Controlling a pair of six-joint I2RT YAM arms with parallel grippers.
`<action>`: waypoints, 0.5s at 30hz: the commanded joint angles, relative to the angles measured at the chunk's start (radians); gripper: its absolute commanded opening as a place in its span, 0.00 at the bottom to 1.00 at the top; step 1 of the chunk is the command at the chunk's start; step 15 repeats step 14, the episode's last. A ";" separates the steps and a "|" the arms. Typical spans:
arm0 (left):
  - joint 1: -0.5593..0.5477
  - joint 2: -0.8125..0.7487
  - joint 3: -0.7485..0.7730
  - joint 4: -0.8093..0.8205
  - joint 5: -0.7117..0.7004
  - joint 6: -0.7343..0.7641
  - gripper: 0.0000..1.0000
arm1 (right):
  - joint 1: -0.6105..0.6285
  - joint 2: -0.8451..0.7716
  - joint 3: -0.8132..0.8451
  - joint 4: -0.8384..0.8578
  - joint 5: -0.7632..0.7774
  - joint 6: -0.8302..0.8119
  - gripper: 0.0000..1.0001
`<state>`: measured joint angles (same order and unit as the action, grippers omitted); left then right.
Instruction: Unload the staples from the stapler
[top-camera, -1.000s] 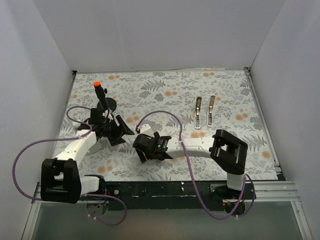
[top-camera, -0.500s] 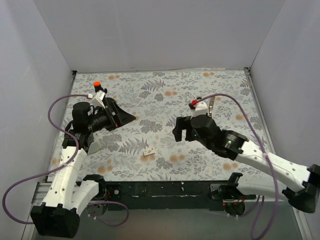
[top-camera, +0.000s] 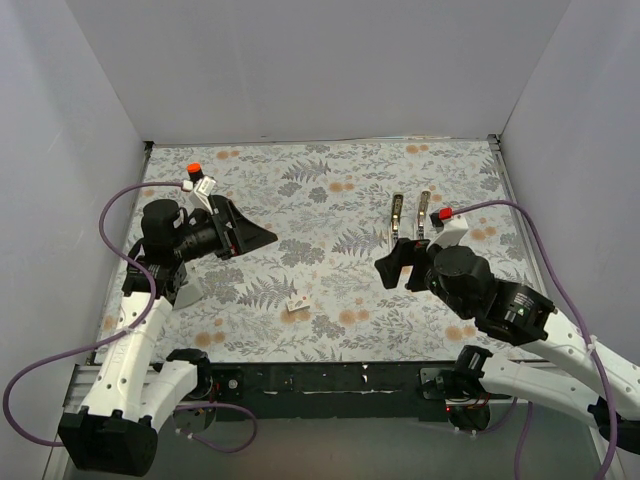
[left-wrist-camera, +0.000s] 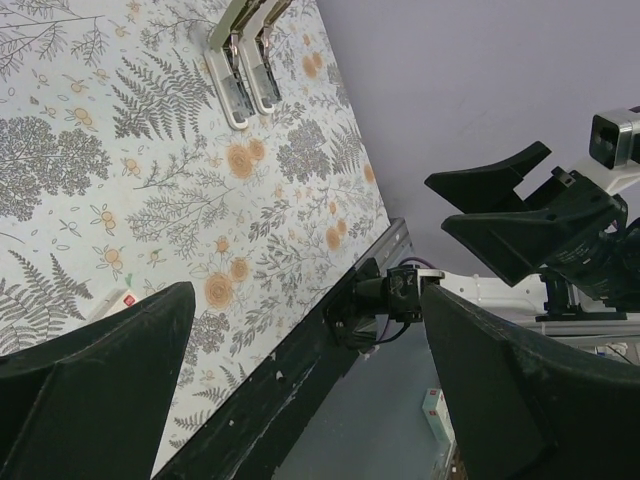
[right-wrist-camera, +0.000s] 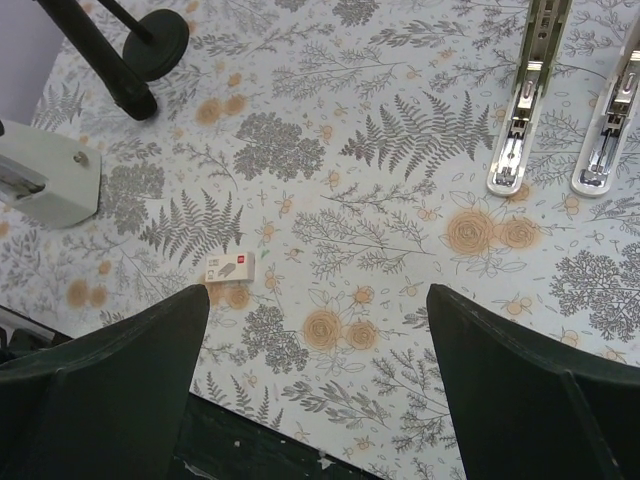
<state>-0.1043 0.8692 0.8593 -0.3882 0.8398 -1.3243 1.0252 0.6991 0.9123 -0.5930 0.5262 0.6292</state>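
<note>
Two staplers lie opened at the right back of the floral mat, side by side. They also show in the left wrist view (left-wrist-camera: 244, 62) and the right wrist view (right-wrist-camera: 518, 120). No loose staples can be made out in any view. My right gripper (top-camera: 402, 266) hangs open and empty above the mat, just in front of the staplers, with its jaws wide apart (right-wrist-camera: 318, 295). My left gripper (top-camera: 250, 236) is raised at the left, open and empty (left-wrist-camera: 308, 295), and points toward the right arm.
A small white-pink block (top-camera: 298, 302) lies on the mat near the middle front, and shows in the right wrist view (right-wrist-camera: 229, 266). A black stand with an orange tip (top-camera: 194, 168) is at the back left. White walls enclose three sides. A black rail (top-camera: 330, 378) runs along the front.
The right arm rose from the mat's middle, uncovering the white-pink block. The right gripper swung to the right and now hangs in front of the staplers. The left gripper lifted at the left.
</note>
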 joint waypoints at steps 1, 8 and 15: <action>-0.005 -0.024 0.001 -0.001 0.022 -0.015 0.98 | 0.004 0.010 0.049 -0.013 0.049 -0.013 0.98; -0.008 -0.029 -0.006 -0.001 0.019 -0.016 0.98 | 0.003 0.037 0.074 -0.005 0.052 -0.031 0.98; -0.012 -0.021 0.007 -0.001 0.015 -0.021 0.98 | 0.003 0.016 0.056 -0.001 0.051 -0.025 0.98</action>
